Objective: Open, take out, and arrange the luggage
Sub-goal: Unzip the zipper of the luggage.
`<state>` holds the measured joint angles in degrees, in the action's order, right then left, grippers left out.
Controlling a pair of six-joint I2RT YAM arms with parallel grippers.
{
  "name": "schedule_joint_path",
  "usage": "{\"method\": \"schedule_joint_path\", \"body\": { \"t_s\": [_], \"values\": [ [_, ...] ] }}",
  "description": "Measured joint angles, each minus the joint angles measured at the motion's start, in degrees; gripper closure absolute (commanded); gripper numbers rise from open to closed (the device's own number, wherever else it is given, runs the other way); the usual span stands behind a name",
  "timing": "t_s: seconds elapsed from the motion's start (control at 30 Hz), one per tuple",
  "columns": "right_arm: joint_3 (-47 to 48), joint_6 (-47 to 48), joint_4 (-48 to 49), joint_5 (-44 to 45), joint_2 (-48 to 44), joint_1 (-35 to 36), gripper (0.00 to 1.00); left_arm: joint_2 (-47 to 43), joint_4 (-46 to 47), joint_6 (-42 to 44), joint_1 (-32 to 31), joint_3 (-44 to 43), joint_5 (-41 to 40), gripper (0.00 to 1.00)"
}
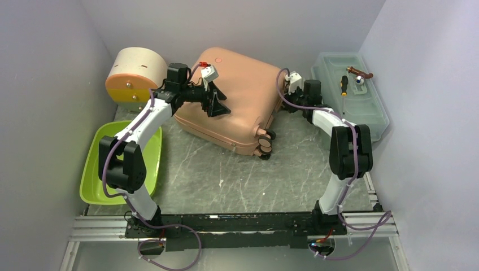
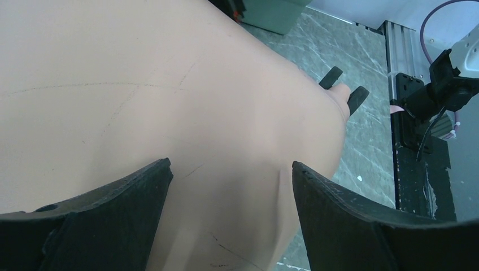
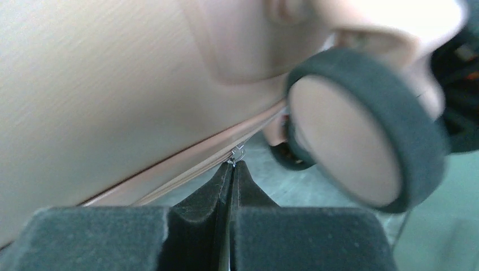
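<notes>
Top external view is showing the large salmon-pink hard-shell suitcase (image 1: pixel 240 93) lying flat and closed toward twelve o'clock on the grey marbled table (image 1: pixel 226 178), with its small dark wheels (image 1: pixel 264 144) pointing to five o'clock. The left gripper (image 1: pixel 217 107) is hovering over the nine o'clock part of the shell, jaws spread wide and gripping nothing. The right gripper (image 1: pixel 284 103) is meeting the suitcase's three o'clock edge. Its fingers (image 3: pixel 197 226) are pressing fully together, and a tiny silver zipper tab (image 3: pixel 236 153) is sitting right at their tips; whether it is pinched I cannot tell. A cream half-round box (image 1: pixel 133 70) is sitting at ten o'clock, a lime-green plastic tray (image 1: pixel 93 169) at eight o'clock, and a translucent grey-green toolbox (image 1: pixel 361 107) at two o'clock.
</notes>
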<state>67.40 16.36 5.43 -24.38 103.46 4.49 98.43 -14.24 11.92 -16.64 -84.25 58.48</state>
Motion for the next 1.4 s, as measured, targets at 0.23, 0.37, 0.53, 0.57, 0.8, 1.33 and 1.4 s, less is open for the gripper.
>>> {"method": "schedule_joint_path", "body": {
  "t_s": [0.23,0.37,0.53,0.57,0.8,1.33,1.4],
  "values": [
    [9.75,3.02,-4.37,11.28,6.43,1.92,1.00,0.00,-0.22,0.96,-0.07,-0.04,0.07,0.14],
    [9.81,4.48,-4.22,16.04,6.29,3.61,0.88,0.00,-0.24,1.03,-0.09,-0.04,0.04,0.14],
    [7.89,5.29,-3.54,20.11,4.37,4.02,0.51,-0.09,-0.46,0.85,-0.26,-0.31,-0.04,0.04],
    [7.37,5.51,-3.63,20.85,3.67,4.09,0.45,-0.20,-0.61,0.79,-0.35,-0.33,-0.07,0.03],
    [0.59,6.64,-6.78,21.40,-8.76,4.50,0.31,-1.55,-4.92,0.68,-2.99,-2.03,-5.01,0.00],
    [1.03,0.66,-21.53,0.20,-27.45,-13.22,0.00,11.50,-18.08,3.48,-25.53,-21.66,-18.62,0.00],
    [1.03,0.20,-22.80,-2.38,-27.45,-15.21,0.00,13.77,-18.18,4.00,-27.65,-23.74,-21.44,0.00]
  ]
}}
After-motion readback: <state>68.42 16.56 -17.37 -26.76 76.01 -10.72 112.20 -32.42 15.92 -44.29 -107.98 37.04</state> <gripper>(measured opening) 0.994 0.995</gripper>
